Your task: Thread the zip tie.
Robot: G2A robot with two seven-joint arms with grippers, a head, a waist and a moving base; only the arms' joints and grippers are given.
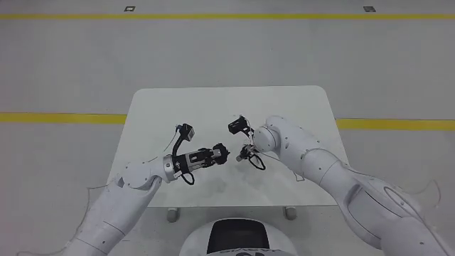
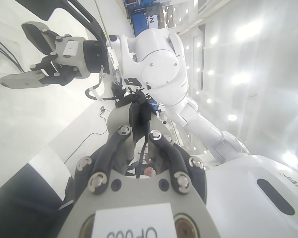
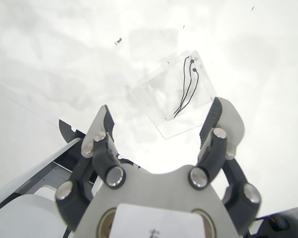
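Observation:
My left gripper [image 2: 139, 115] is shut, and a thin black zip tie [image 2: 143, 149] runs back from between its pads toward the palm. In the top view this gripper [image 1: 219, 151] hovers over the middle of the white table [image 1: 213, 103]. My right gripper [image 3: 161, 111] is open with nothing between its fingers, above a clear tray [image 3: 161, 125] that holds three black zip ties [image 3: 188, 82]. The left wrist view shows the right gripper [image 2: 15, 55] a short way ahead of the left fingertips, jaws wide apart.
The right arm's wrist [image 1: 266, 139] hangs over the table's right half, with cables [image 2: 99, 97] looped beside it. A few small dark specks [image 3: 118, 41] lie on the tabletop beyond the tray. The table's near edge runs close to both arms.

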